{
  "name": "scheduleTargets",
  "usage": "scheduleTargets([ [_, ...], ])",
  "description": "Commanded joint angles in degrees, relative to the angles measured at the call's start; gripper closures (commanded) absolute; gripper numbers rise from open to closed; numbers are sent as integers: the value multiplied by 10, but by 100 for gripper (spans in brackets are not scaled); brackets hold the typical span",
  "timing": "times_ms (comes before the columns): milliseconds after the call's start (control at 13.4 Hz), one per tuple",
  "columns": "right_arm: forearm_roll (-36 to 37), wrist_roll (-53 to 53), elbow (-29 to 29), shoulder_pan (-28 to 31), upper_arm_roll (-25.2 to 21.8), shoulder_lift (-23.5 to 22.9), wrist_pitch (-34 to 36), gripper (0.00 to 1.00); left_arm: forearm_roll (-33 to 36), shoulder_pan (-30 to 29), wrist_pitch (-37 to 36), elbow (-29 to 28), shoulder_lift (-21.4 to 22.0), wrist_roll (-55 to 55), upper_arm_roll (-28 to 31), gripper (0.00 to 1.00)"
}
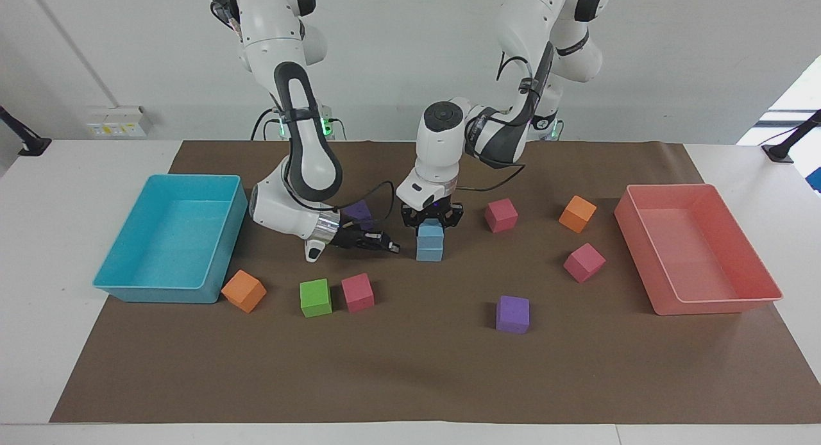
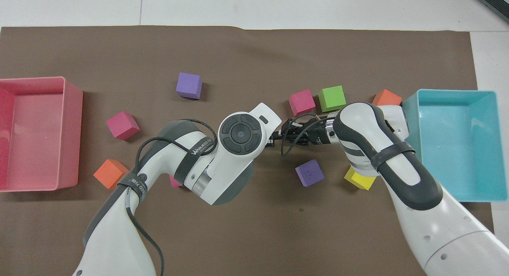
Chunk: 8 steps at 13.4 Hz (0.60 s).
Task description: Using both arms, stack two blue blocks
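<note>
The two blue blocks stand as one stack in the middle of the brown mat: the upper blue block sits squarely on the lower blue block, which rests on the mat. The left gripper comes straight down on the stack, its jaws clamped on the sides of the upper block. The right gripper is low and slants down just beside the stack, toward the right arm's end, its jaws together and holding nothing. From overhead, the left arm's wrist hides the stack entirely.

Around them are nine loose cubes:
- Three pink cubes.
- Two orange cubes.
- Two purple cubes, one farther from the robots than the stack, the other partly hidden by the right arm's wrist.
- One green cube, just beside a pink one.
- One yellow cube, seen only from overhead, half under the right arm.

There are two trays, a turquoise tray at the right arm's end and a pink tray at the left arm's end. One orange cube touches or nearly touches the turquoise tray's corner.
</note>
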State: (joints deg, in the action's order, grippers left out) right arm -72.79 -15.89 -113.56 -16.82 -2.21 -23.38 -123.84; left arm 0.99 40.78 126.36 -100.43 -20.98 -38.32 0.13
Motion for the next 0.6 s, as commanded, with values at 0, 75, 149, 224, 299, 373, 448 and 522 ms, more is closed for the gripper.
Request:
scheduleTargets([
  [0,-17,-21,-2,7,4,1,3,100,10,13,-9,7,-1,-13,12,44],
  [75,-17,-21,-3,7,4,1,2,100,10,12,-9,7,-2,-13,12,44],
  [149,-17,-21,-3,7,4,1,2,100,10,12,-8,7,-2,-13,12,44],
  [224,-17,-20,-3,7,4,1,2,100,15,12,-8,7,-2,-13,12,43],
  [299,-17,-21,-2,6,4,1,2,100,26,12,-7,7,-2,-13,12,41],
  [373,-17,-21,-3,6,4,1,2,100,27,12,-6,7,-2,-13,11,39],
  [448,-17,-20,-3,6,4,1,2,100,27,12,-4,7,-2,-12,11,34],
  [522,-17,-21,-2,6,4,1,2,100,27,12,-3,7,-2,-13,11,32],
])
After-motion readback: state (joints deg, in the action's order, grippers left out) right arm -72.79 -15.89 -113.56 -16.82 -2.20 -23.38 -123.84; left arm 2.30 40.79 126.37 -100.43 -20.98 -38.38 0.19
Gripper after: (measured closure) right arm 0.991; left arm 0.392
